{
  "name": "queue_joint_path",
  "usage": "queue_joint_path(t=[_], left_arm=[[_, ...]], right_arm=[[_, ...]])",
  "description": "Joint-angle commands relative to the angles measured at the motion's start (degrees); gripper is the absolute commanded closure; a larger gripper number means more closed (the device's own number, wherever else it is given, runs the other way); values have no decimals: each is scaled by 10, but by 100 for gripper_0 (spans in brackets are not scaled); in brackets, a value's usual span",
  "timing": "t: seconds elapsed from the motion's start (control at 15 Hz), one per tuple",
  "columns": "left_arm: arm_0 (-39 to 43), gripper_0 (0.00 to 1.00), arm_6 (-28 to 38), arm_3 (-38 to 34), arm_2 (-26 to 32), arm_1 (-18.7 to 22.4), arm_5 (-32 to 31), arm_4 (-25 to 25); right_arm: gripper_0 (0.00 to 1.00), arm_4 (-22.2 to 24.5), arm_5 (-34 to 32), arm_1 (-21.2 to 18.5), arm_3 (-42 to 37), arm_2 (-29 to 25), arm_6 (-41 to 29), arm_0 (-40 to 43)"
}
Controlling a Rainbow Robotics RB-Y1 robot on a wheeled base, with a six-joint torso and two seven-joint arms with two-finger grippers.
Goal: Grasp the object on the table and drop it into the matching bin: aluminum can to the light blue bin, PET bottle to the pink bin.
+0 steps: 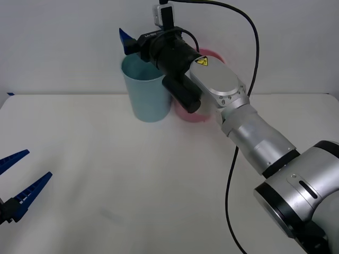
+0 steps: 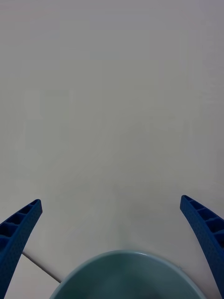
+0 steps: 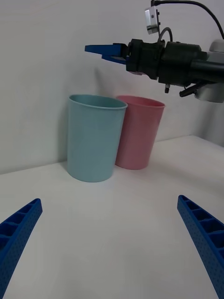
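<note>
Count, by kind:

Bins: 2 total. 1 tall round light blue plastic bin (image 1: 144,95) at far centre of table, 1 tall round pink plastic bin (image 3: 138,132) just right of it, sides touching or nearly so.

Tables: 1 broad flat plain white table (image 1: 132,174).

Grippers: 2, each w/ 2 blue ribbed fingers, so 4 fingers total. 1 right gripper (image 3: 106,51) up over the blue bin's mouth, fingers spread wide in its wrist view. 1 left gripper (image 1: 18,177) at near left, fingers spread apart.

Arms: 1 silver-and-black arm (image 1: 249,132) on right, w/ 1 black cable (image 1: 255,42).
</note>
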Motion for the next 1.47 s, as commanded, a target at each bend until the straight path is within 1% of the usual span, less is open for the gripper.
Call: queue_joint_path(t=[0.07, 0.33, 0.6, 0.8, 0.93, 1.0, 1.13, 1.2, 1.47], left_arm=[[0, 0, 0, 0, 0, 0, 0, 0], [0, 0, 0, 0, 0, 0, 0, 0], [0, 0, 0, 0, 0, 0, 0, 0], [0, 0, 0, 0, 0, 0, 0, 0], [0, 0, 0, 0, 0, 0, 0, 0], [0, 0, 0, 0, 0, 0, 0, 0], [0, 0, 0, 0, 0, 0, 0, 0], [0, 0, 0, 0, 0, 0, 0, 0], [0, 0, 0, 0, 0, 0, 0, 0]], right_arm=[[0, -4, -4, -30, -67, 27, -3, 44], [0, -4, -20, -83, -184, 48, -5, 122], [0, -10, -57, -135, -277, 48, -7, 192], [0, -35, -85, -181, -336, 48, -1, 239], [0, -57, -105, -212, -373, 48, 4, 269], [0, -74, -120, -234, -393, 48, 8, 287], [0, -94, -143, -266, -424, 39, 19, 317], [0, -98, -167, -278, -436, 28, 24, 336], [0, -105, -263, -306, -458, -34, 49, 406]])
